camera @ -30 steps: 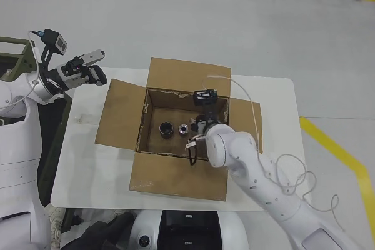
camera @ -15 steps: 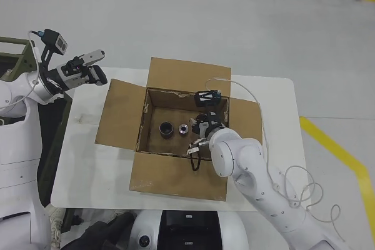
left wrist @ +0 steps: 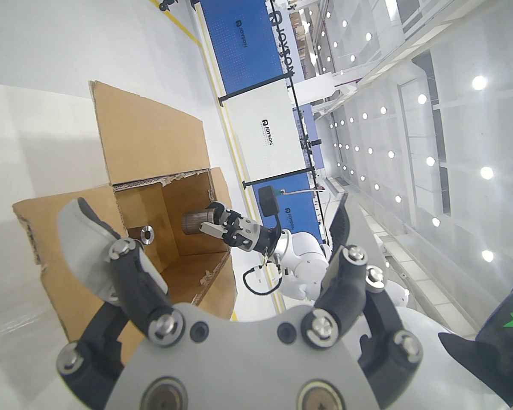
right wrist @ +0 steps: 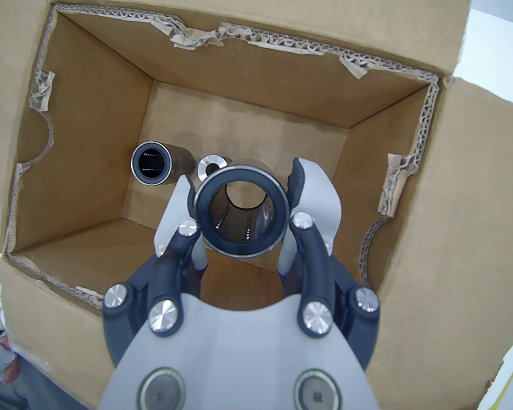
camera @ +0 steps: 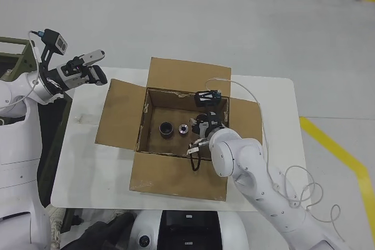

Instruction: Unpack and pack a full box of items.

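Right claw (right wrist: 242, 180) clamps a bearing (right wrist: 242, 250) (far end hidden) in box (right wrist: 89, 108).

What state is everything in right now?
Cardboard box, open, flaps folded out.
Right gripper, shut on a linear bearing.
That linear bearing, upright, inside the box.
Second linear bearing, standing loose on the box floor.
Small metal bushing, lying on the box floor.
Left gripper, open, empty.

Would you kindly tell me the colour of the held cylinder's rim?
The cylinder rim is black, clearest in right wrist view.

Matt cardbd box (right wrist: 89, 100); shiny metal cyl (right wrist: 242, 215).
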